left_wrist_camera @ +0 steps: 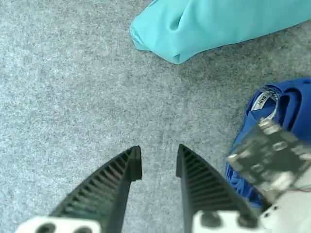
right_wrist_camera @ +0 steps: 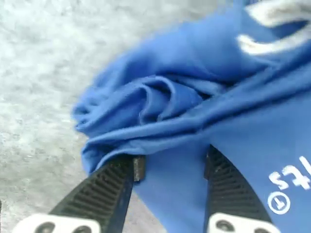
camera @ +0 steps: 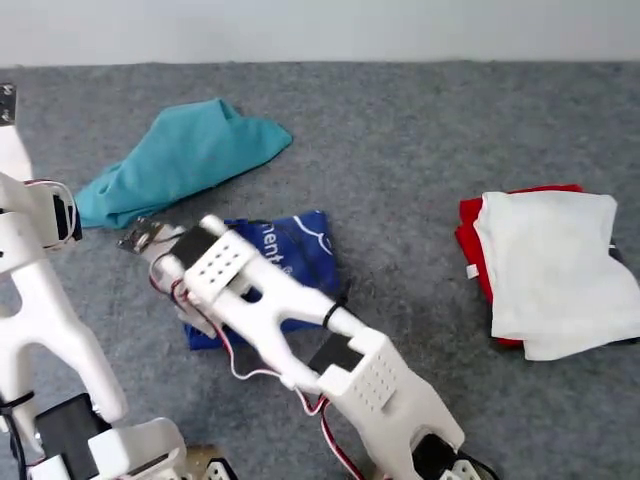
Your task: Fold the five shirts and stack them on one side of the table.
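Grey felt-covered table (camera: 420, 150); a pale wall runs along the far edge.

Crumpled teal shirt (camera: 185, 160): unfolded, at the far left of the table.

Blue shirt with white print (camera: 300, 250): bunched, near the middle, just beside the teal shirt. I cannot tell whether the two touch. The white right arm (camera: 300, 340) crosses it from the near edge and hides a diagonal band through its middle.

Right side of the table: a folded white shirt (camera: 555, 270) lies on a red shirt (camera: 468, 230). The red one is visible as a border along the pile's left and far edges. A thin dark strip (camera: 617, 256) shows at the pile's right side, with too little exposed to say what it is. The frame edge cuts off the pile.

Right gripper (right_wrist_camera: 172, 162): jaws well apart. The black ribbed fingers (right_wrist_camera: 116, 187) stand on either side of a rumpled fold of the blue shirt. Cloth lies between them but is not pinched. Whether the tips press into the fabric cannot be made out.

Left gripper (left_wrist_camera: 158, 155): jaws partly open with nothing between them. It sits over bare felt, apart from the teal shirt ahead of its tips. A small circuit board (left_wrist_camera: 269, 155) on the right arm's wrist overlaps the blue shirt.

Left arm (camera: 40, 300): at the table's left edge, partly cut off.
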